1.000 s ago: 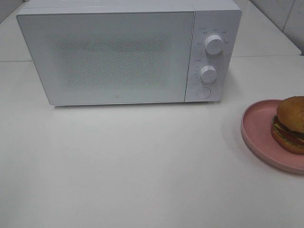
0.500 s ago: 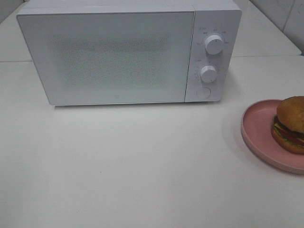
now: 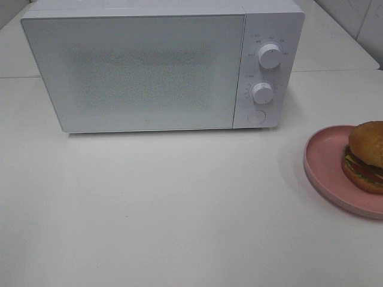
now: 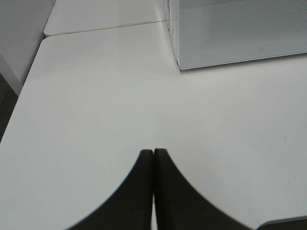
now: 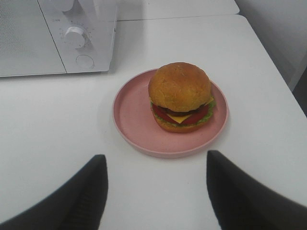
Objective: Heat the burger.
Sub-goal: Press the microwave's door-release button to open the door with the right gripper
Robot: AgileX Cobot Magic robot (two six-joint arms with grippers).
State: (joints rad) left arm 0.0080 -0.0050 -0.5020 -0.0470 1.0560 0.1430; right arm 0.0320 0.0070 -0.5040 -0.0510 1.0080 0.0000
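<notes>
The burger (image 3: 366, 156) (image 5: 181, 96), with a golden bun, lettuce, tomato and cheese, sits on a pink plate (image 3: 326, 164) (image 5: 134, 112) at the right edge of the table. The white microwave (image 3: 161, 66) (image 5: 57, 38) stands at the back with its door closed. My right gripper (image 5: 156, 165) is open, its two dark fingers spread wide and short of the plate, holding nothing. My left gripper (image 4: 153, 152) is shut with its fingers pressed together over bare table, off to the microwave's left front corner (image 4: 181, 67). Neither gripper shows in the exterior high view.
The microwave carries two knobs (image 3: 270, 55) (image 3: 262, 92) and a round button (image 3: 256, 116) on its right panel. The white table (image 3: 179, 203) ends at an edge on the left (image 4: 29, 86) and another on the right (image 5: 268, 62).
</notes>
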